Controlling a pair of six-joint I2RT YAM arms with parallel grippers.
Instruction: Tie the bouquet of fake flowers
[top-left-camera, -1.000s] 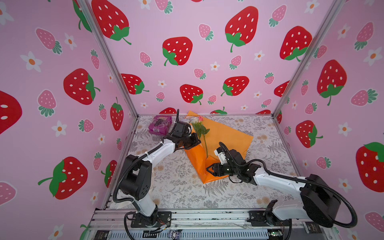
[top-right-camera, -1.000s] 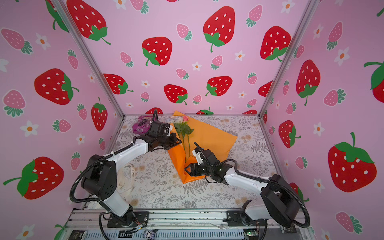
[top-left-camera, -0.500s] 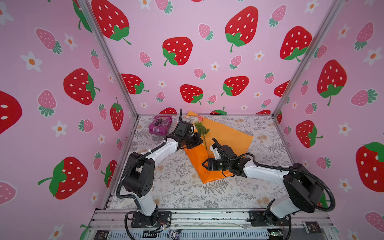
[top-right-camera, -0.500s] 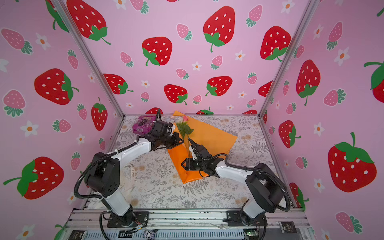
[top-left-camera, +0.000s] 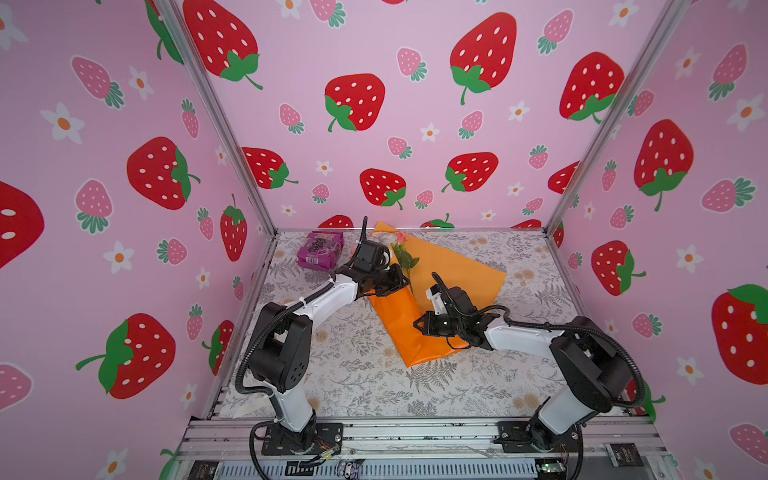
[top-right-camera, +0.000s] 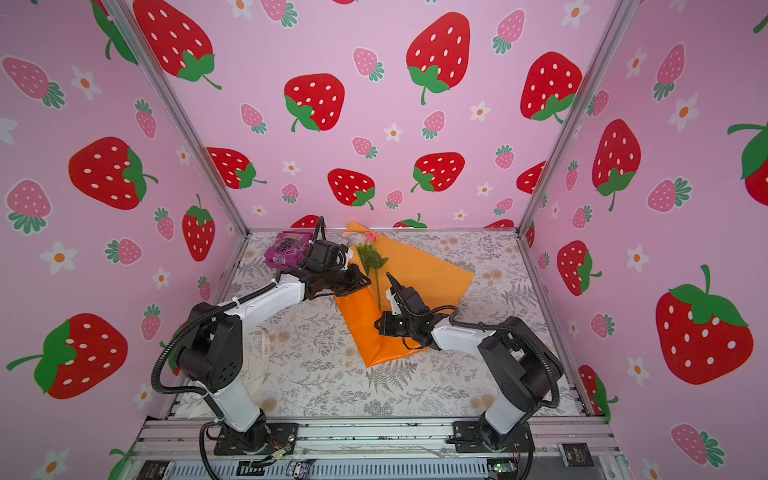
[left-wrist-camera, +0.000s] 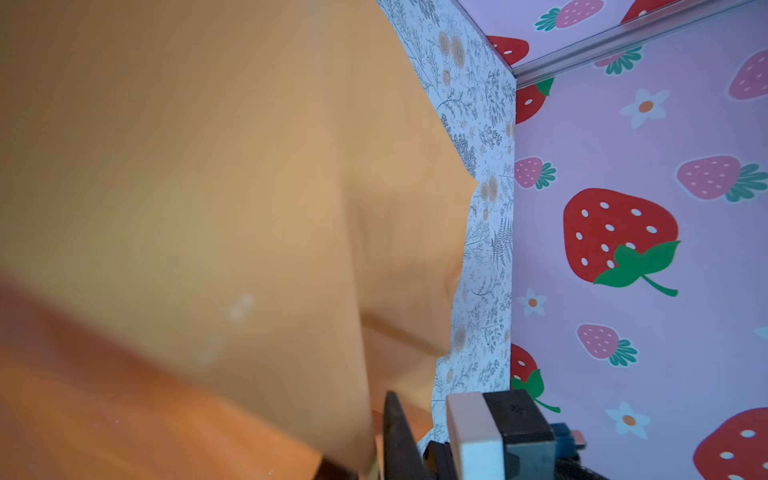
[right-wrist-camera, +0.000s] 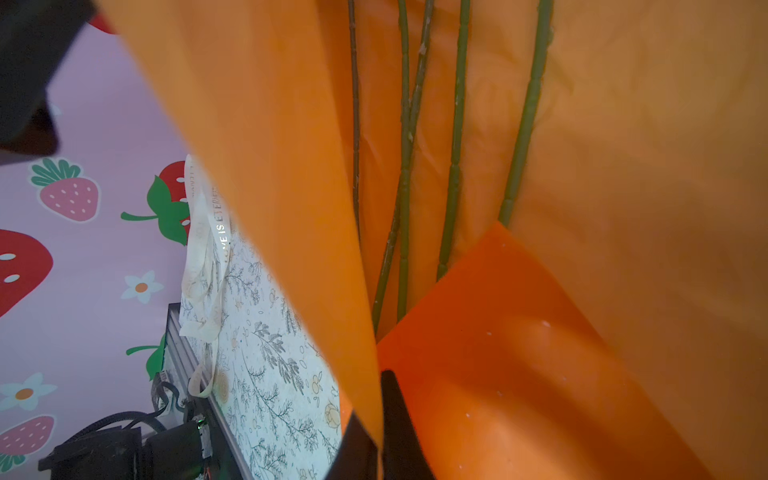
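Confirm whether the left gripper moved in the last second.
Yes: in both top views the left gripper shifted slightly right, away from the purple snack packet.

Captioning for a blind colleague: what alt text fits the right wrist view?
A fold of orange wrapping paper is pinched in the jaws of the right gripper, with thin green stems lying inside it. Farther off, a cream printed ribbon lies on the floral table.

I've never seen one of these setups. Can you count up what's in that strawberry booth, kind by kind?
robot arms: 2
orange wrapping paper: 1
bunch of fake flowers: 1
purple snack packet: 1
cream ribbon: 1
total: 6
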